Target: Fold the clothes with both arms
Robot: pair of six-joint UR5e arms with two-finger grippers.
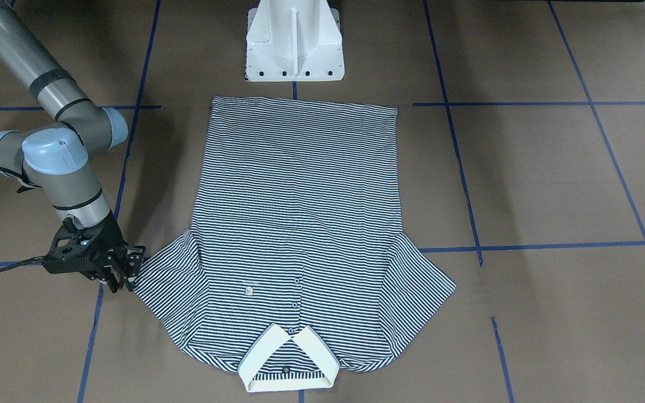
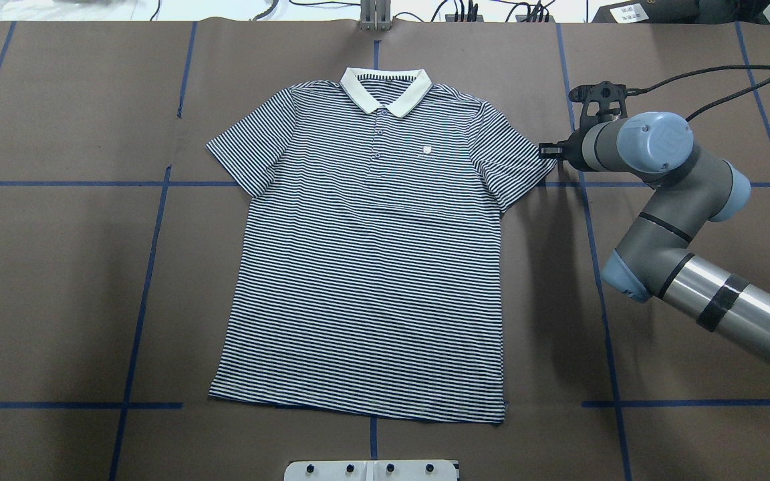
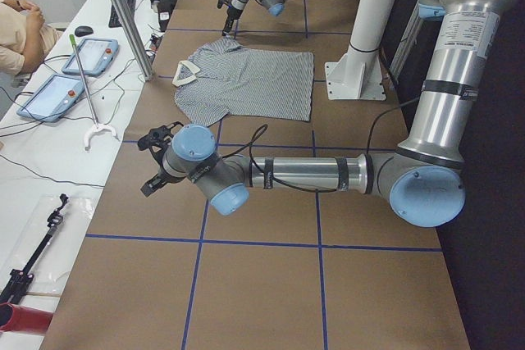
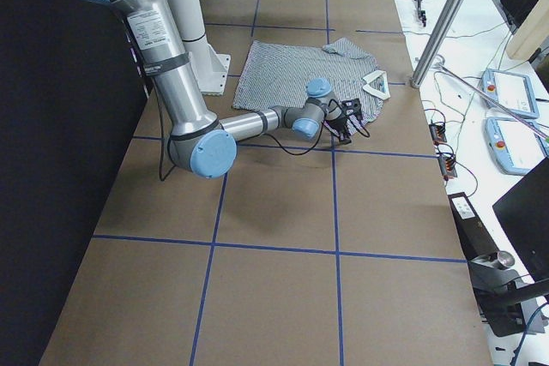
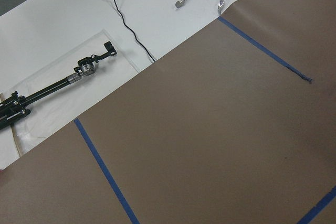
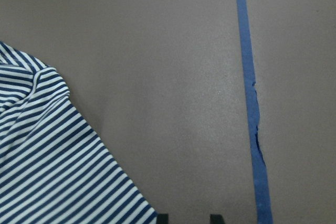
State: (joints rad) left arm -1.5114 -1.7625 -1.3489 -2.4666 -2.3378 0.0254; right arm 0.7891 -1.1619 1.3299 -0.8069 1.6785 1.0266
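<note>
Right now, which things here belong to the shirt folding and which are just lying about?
Job: striped polo shirt; right arm, jaws open beside it; left arm, away from it.
Lying about: teach pendants; white claw tool; black rod tool.

Blue tape lines [image 2: 57, 182] cross the brown table [image 2: 57, 300].

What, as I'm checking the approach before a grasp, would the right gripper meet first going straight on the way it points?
Probably bare table paper just beside the sleeve. The right gripper points down at it; its finger nearer the sleeve might clip the hem, depth being unclear.
</note>
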